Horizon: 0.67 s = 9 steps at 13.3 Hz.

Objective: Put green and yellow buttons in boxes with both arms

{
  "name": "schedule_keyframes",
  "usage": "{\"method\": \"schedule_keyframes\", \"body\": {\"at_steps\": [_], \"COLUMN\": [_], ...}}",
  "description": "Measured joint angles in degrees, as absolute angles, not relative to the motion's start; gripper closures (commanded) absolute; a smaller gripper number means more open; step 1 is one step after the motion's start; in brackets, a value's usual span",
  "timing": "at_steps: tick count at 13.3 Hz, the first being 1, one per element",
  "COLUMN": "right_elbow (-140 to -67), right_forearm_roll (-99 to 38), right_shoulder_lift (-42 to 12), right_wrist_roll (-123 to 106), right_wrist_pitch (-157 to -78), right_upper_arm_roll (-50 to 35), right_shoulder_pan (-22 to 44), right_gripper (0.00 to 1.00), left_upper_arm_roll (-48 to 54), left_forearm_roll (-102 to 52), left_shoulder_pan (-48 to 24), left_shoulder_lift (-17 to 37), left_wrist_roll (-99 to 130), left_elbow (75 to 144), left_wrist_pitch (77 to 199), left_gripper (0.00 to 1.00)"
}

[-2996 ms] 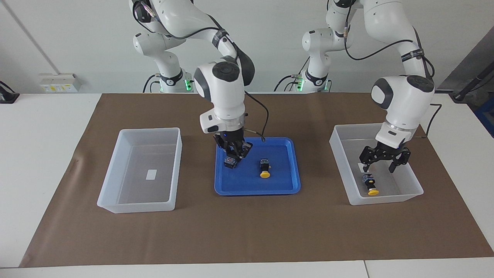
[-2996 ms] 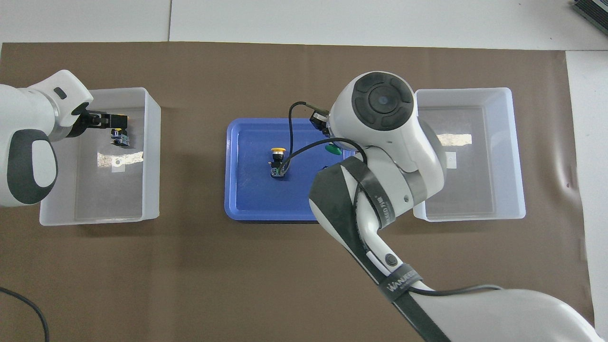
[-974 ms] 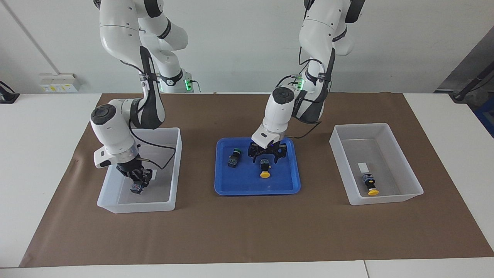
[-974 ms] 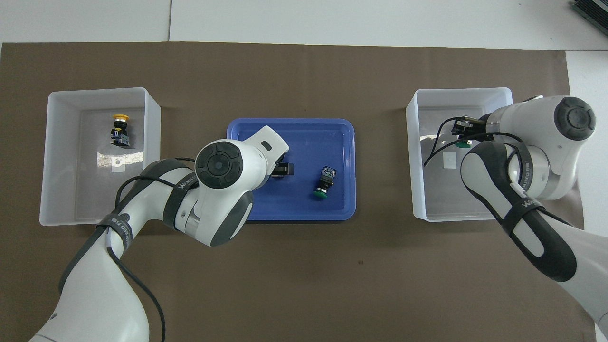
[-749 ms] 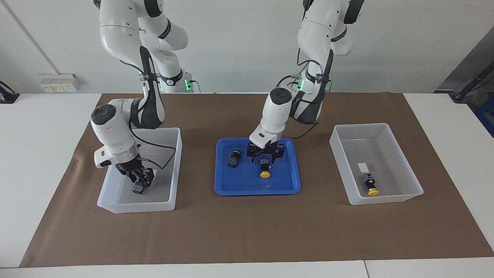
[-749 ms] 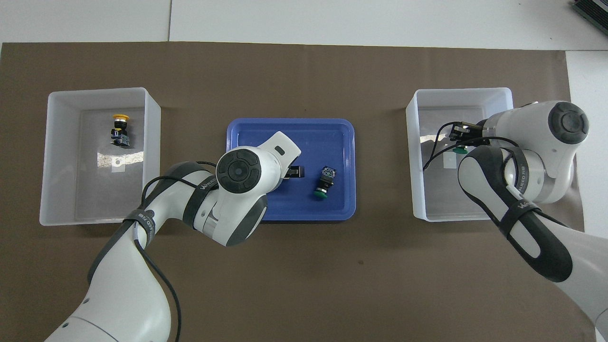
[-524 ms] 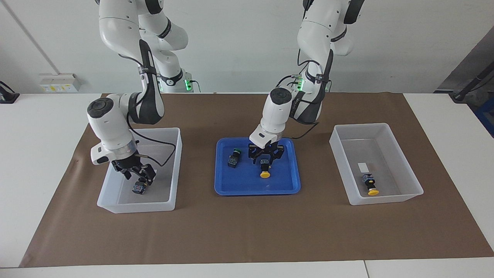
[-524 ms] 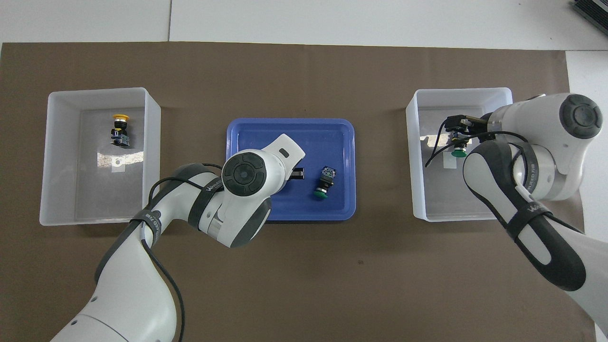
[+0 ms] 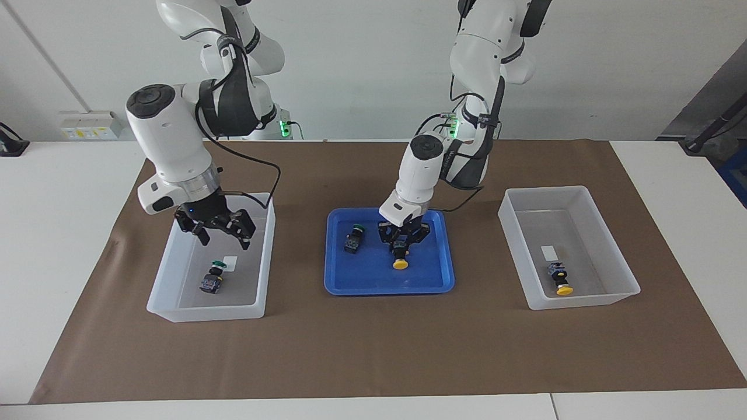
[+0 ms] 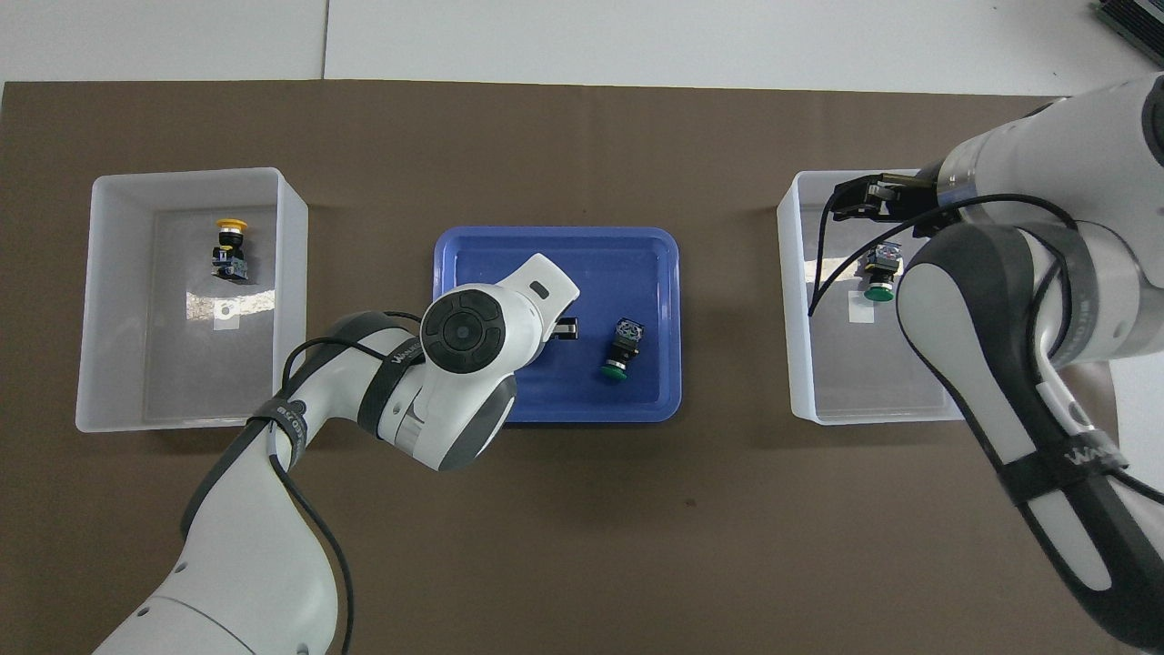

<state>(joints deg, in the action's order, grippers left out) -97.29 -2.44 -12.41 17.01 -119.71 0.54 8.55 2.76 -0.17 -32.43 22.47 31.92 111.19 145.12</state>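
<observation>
Tray (image 9: 435, 284) at mid-table: left gripper (image 9: 401, 241) down in it, clenched on a yellow button (image 9: 400, 255) (a green button (image 9: 352, 238) beside). Right gripper (image 9: 216, 228) spread wide over a box (image 9: 257, 256), green button (image 9: 212, 279) lying inside. Other box (image 9: 607, 233): one yellow button (image 9: 560, 279).

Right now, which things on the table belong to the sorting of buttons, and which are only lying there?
Belong: green button in one box; yellow button in the other box; tray's green button; tray's yellow button, gripped by left gripper; right gripper, open over the first box; blue tray.
Only lying there: brown mat, socket box.
</observation>
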Motion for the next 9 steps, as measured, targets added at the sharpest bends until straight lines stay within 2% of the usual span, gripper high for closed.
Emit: {"method": "schedule_keyframes", "body": {"at_steps": [2,4,6,9], "right_elbow": [-97.38,-97.60,-97.95,-98.27], "right_forearm_roll": [-2.44,-2.44,-2.44,-2.42], "right_shoulder_lift": [-12.98,-14.20,-16.85,-21.29], "right_wrist_roll": [23.31,29.14,35.71,43.56], "right_wrist_pitch": [-119.79,-120.67,-123.94,-129.47], "right_upper_arm_roll": [0.31,0.15,0.02,-0.05], "right_shoulder_pan": [12.51,15.94,19.86,25.85], "right_gripper": [0.00,0.00,0.00,0.00], "left_upper_arm_roll": [1.94,1.15,0.87,0.65], "left_forearm_roll": [-0.14,0.03,0.44,0.64], "left_shoulder_pan": [-32.15,-30.25,-26.15,-19.65], "left_shoulder_lift": [20.74,16.67,11.82,9.12], "left_wrist_roll": [31.94,31.90,29.92,24.00], "left_elbow": [110.75,110.48,110.52,110.56], "left_wrist_pitch": [142.73,138.66,133.96,130.72], "left_gripper": [1.00,1.00,1.00,1.00]}}
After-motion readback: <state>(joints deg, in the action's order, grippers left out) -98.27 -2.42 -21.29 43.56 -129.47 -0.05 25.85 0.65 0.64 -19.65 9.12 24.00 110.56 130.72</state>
